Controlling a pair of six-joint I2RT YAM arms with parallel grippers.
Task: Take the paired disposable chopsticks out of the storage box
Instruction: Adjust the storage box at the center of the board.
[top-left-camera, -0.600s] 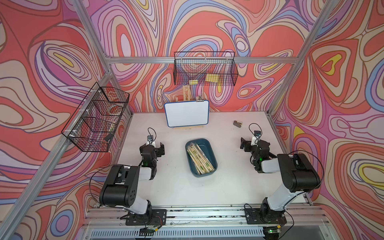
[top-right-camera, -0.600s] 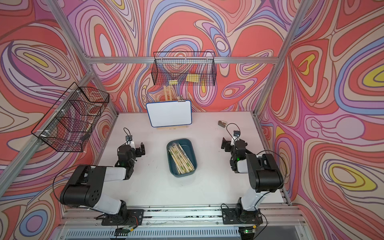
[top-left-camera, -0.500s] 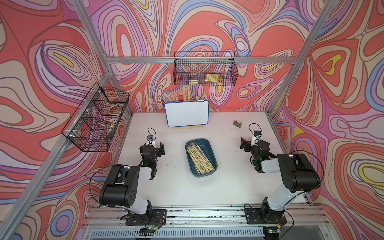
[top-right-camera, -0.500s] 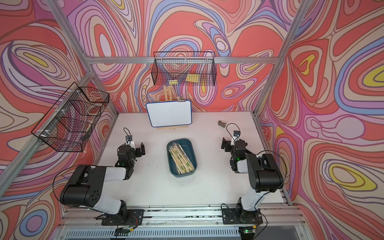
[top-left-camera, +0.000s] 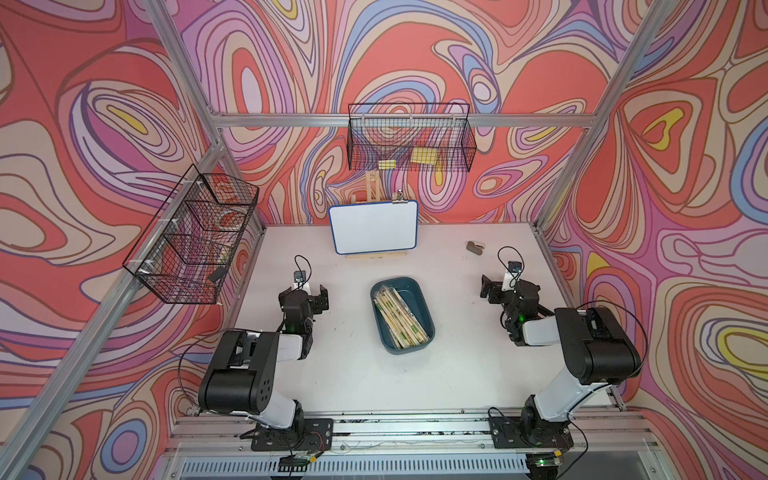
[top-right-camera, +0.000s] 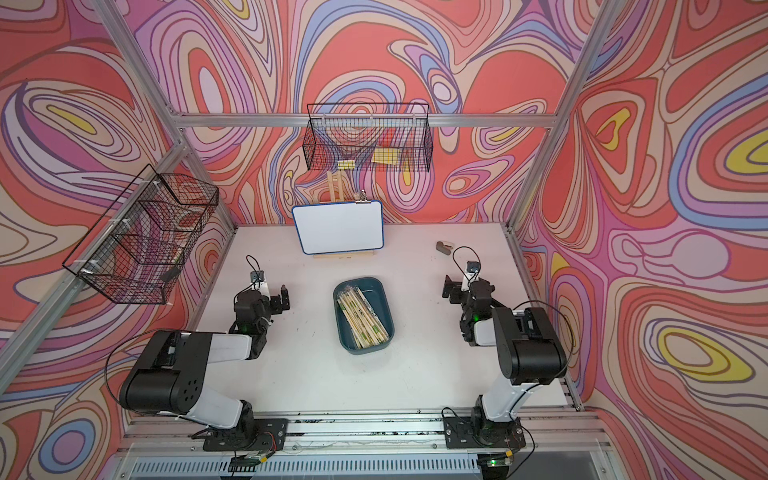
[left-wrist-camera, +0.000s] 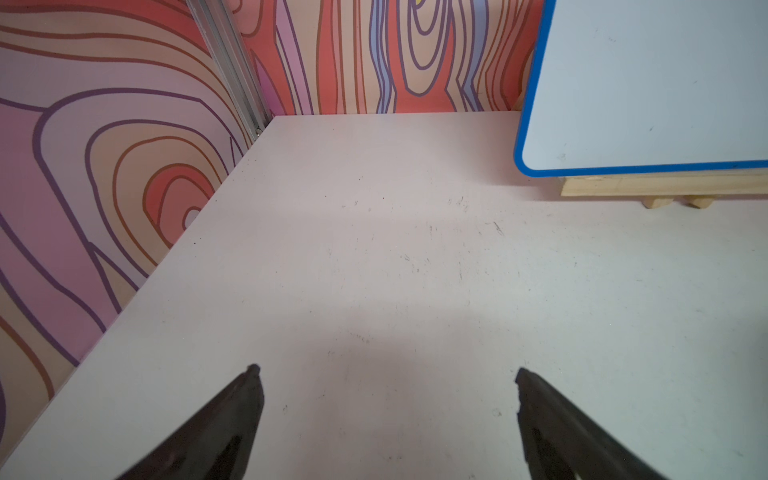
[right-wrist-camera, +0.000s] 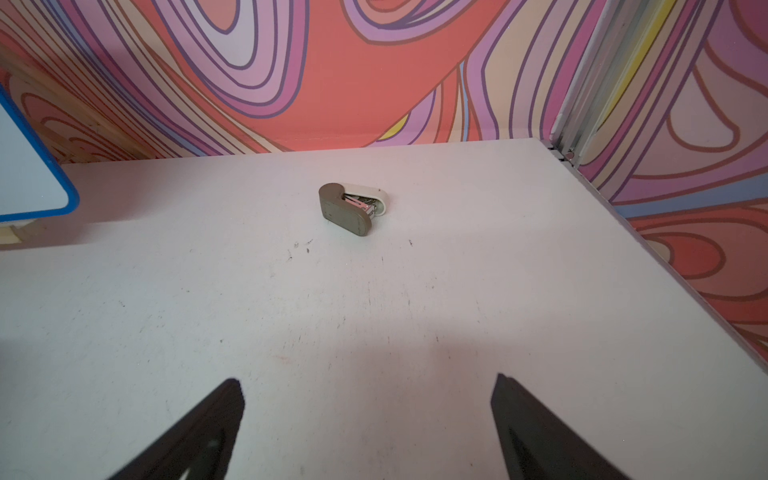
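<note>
parked at 9 and 3 o'clock of the box (top-left-camera: 412, 291) with jaws wide open and empty, leaving the chopsticks (top-left-camera: 399, 318) inside clear to reach.

We see a smooth plastic box (top-left-camera: 410, 291), wooden chopsticks (top-left-camera: 400, 318) in glossy clear sleeves, a matt scuffed table (left-wrist-camera: 415, 270) and a wire basket (top-left-camera: 409, 143).

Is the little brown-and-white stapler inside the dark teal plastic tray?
No, the little brown-and-white stapler lies on the white table, well apart from the dark teal plastic tray.
</note>
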